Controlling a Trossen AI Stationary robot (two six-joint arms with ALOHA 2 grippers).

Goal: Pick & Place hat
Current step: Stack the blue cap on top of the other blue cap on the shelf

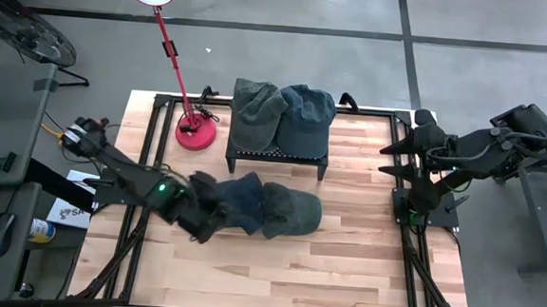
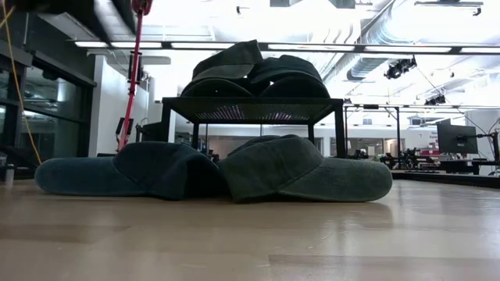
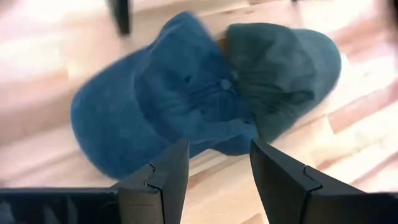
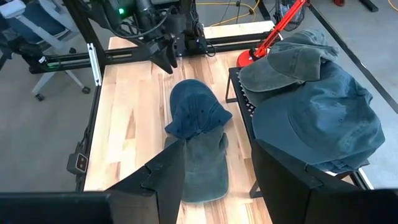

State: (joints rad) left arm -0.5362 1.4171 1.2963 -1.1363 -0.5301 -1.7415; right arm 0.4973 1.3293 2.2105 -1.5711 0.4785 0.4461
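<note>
Denim-blue and grey-green caps are what this scene turns on, and the left gripper (image 1: 214,218) moves well above the tabletop (image 1: 343,263) just beside the blue cap (image 1: 244,204), its fingers parted with nothing between them; in the left wrist view the blue cap (image 3: 161,99) lies just ahead of the open fingers (image 3: 165,177), which suggests the arm is lined up to close on the brim or crown. That cap overlaps a grey-green cap (image 1: 292,212) next to it, the two touching, so a grasp from the near edge probably avoids dragging both. Farther out, a low black mesh stand (image 1: 278,154) carries two more caps (image 1: 283,111), one greenish and one bluish, piled against each other; judging by the task, this stand is likely where the hats go. A red desk lamp (image 1: 196,130) stands on its round base just beside the stand. The right gripper (image 1: 395,161) waits at the right edge of the tabletop, well apart from the caps, fingers spread and empty. No brand, label or legible writing shows on any cap.
</note>
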